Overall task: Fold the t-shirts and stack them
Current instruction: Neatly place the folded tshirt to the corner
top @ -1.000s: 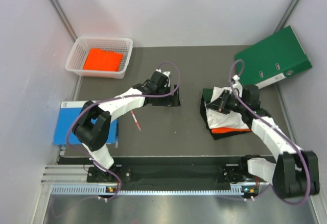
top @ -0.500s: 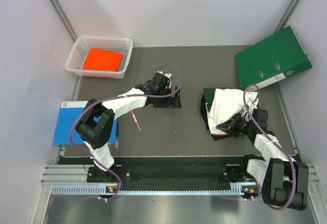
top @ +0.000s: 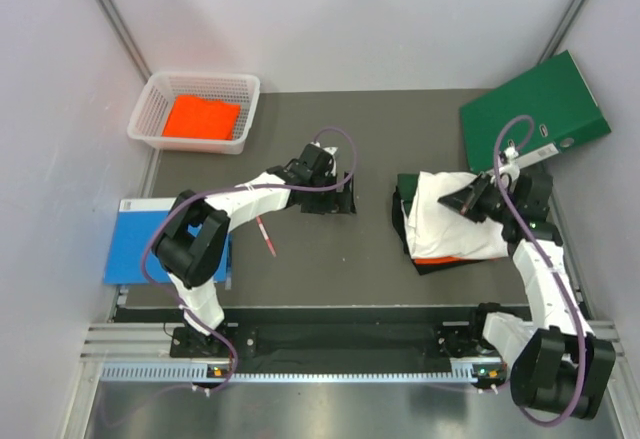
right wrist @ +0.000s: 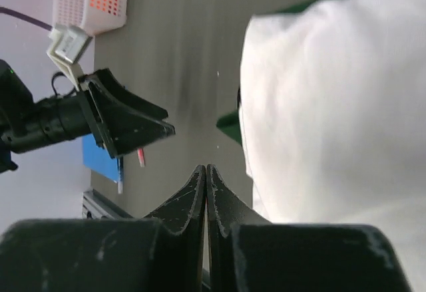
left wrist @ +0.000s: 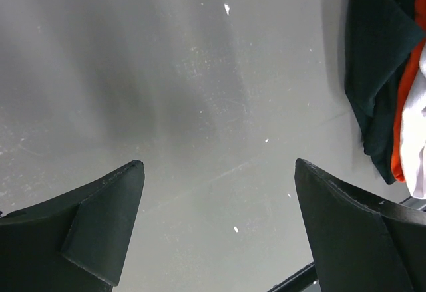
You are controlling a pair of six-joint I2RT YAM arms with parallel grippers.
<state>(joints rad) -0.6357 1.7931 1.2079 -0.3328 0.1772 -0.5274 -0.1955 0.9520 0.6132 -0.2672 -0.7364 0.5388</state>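
Observation:
A stack of t-shirts lies right of the table's middle: a white shirt (top: 455, 227) on top, an orange one (top: 437, 258) under it and a black one (top: 402, 221) at the bottom. My right gripper (top: 458, 202) is shut and empty, just above the white shirt (right wrist: 333, 106); its tips (right wrist: 206, 169) point left. My left gripper (top: 345, 191) is open and empty, low over bare table left of the stack. In the left wrist view, between the open gripper (left wrist: 218, 165) tips there is only table; the black shirt (left wrist: 373, 72) and orange edge (left wrist: 407, 99) show at right. Another orange shirt (top: 200, 117) lies folded in the basket.
The white basket (top: 150, 109) stands at the back left. A green binder (top: 535, 111) lies at the back right, close behind the stack. A blue book (top: 135, 244) lies at the left edge and a red pen (top: 266, 236) beside it. Walls close both sides.
My right gripper went from the stack's left part toward the near right, then came back up over the white shirt. The white shirt now lies spread flatter over the stack. The left arm barely moved.

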